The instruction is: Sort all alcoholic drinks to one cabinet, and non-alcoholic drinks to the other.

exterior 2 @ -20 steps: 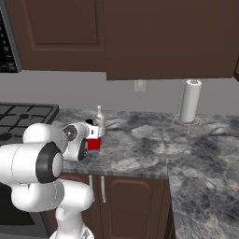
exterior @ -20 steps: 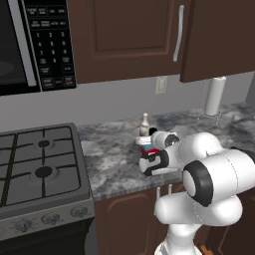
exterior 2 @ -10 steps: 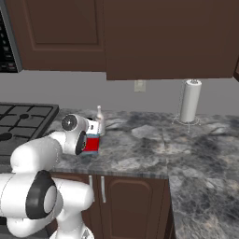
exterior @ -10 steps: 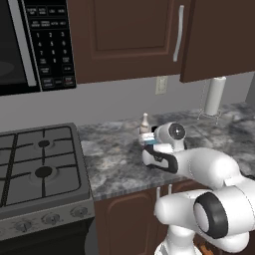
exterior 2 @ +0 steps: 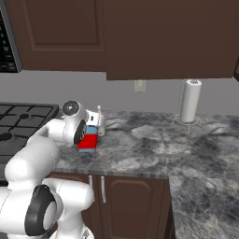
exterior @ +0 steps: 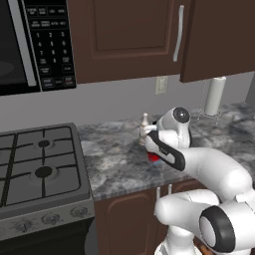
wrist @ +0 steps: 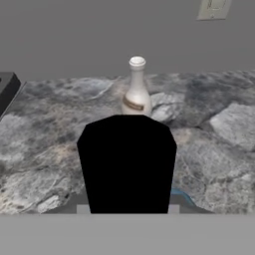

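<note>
Two bottles in the left base view: slim pale bottle [exterior: 144, 128] upright on the grey marbled counter near the back wall, squat blue bottle [exterior: 153, 157] held up just in front of it, mostly hidden behind the white arm, only a red and blue sliver visible. Gripper [exterior: 155, 149] holding that bottle. Dark wall cabinet [exterior: 129, 35] with silver bar handle [exterior: 176, 33] above, microwave [exterior: 30, 45] and stove [exterior: 40, 169] to the left, paper towel roll [exterior: 215, 95] to the right.

Right base view: blue bottle [exterior 2: 87, 140] with red label held tilted above counter [exterior 2: 154, 149], gripper [exterior 2: 84, 135] pressed against its left side, jaws pinching it. Pale bottle [exterior 2: 99, 122] just behind, apart. Paper towel roll [exterior 2: 190, 100] well off to the right.

Hand view: black cap [wrist: 127, 162] of the held bottle large and close; pale bottle [wrist: 136, 89] upright beyond it on counter [wrist: 214, 129]; fingertips hidden.
</note>
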Controlling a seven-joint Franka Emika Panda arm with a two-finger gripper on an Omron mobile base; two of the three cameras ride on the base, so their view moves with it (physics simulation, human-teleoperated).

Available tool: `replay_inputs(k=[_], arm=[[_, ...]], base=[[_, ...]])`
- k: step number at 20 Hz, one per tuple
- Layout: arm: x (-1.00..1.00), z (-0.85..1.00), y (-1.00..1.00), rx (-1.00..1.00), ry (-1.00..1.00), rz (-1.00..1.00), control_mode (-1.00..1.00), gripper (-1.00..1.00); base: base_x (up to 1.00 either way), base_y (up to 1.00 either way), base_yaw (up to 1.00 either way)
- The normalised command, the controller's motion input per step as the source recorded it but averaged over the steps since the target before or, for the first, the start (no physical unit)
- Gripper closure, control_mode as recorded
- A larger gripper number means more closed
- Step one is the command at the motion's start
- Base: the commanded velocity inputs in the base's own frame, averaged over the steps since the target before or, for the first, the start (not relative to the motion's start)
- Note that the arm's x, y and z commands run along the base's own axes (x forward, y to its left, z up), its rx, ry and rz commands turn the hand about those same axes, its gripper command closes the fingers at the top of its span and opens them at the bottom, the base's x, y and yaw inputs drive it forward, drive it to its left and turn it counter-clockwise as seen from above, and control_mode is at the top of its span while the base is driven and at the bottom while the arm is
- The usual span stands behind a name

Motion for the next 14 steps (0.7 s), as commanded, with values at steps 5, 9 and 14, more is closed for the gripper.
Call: replay_inputs(k=[5, 9, 14], arm=[[-0.24, 0.06, 0.11, -0.01, -0.02, 0.01, -1.00, 1.00], [-0.27, 0.04, 0.22, -0.04, -0.07, 0.00, -1.00, 1.00], [-0.29, 0.17, 0.18, -0.02, -0.07, 0.00, -1.00, 1.00]], base=[[0.00, 0.00, 0.00], [0.00, 0.00, 0.00], [0.00, 0.00, 0.00]])
